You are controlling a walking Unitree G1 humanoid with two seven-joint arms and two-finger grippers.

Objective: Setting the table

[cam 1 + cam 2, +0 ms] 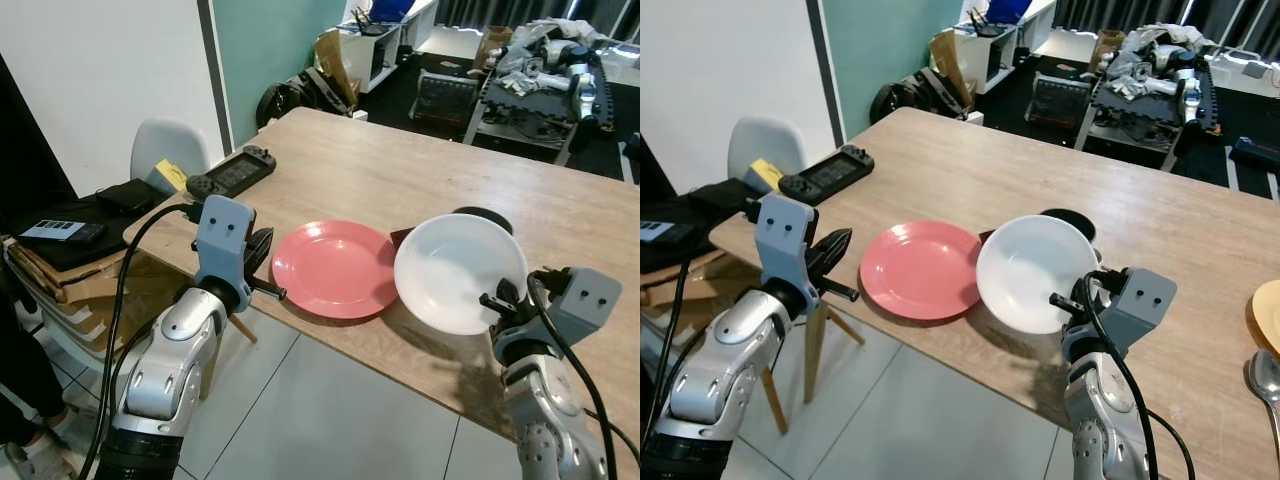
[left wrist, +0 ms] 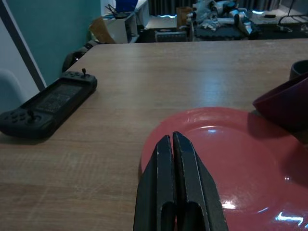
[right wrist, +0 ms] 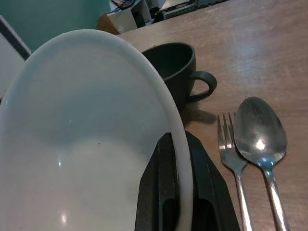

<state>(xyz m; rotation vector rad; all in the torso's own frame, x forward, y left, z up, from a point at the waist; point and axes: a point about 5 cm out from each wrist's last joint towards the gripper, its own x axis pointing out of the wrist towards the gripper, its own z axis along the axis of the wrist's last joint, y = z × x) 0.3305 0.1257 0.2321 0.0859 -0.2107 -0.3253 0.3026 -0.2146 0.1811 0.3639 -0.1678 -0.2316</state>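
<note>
Left eye view: light wooden desk (image 1: 400,170) runs from centre to right of frame. A round pink plastic plate (image 1: 335,268) lies flat at lower centre, near the desk's front edge. The right gripper (image 1: 497,303), lower right, grasps the rim of a white round bowl (image 1: 460,272), held tilted just right of the pink plate, its edge over a dark maroon dish (image 1: 402,237). The left gripper (image 1: 262,247), left of centre, sits at the desk edge beside the pink plate. A black handheld game console (image 1: 232,172) lies at upper left on the desk.

Right eye view: a steel spoon (image 1: 1265,380) lies at the far right edge beside a yellow plate (image 1: 1267,315).

Left wrist view: fingers (image 2: 166,183) pressed together, clenched on nothing, tips over the pink plate's near rim.

Right wrist view: fingers (image 3: 161,187) pinch the white bowl's rim, one each side. A black ceramic mug (image 3: 173,70) stands behind the bowl; a steel fork (image 3: 231,159) lies next to the spoon on the desk.
</note>
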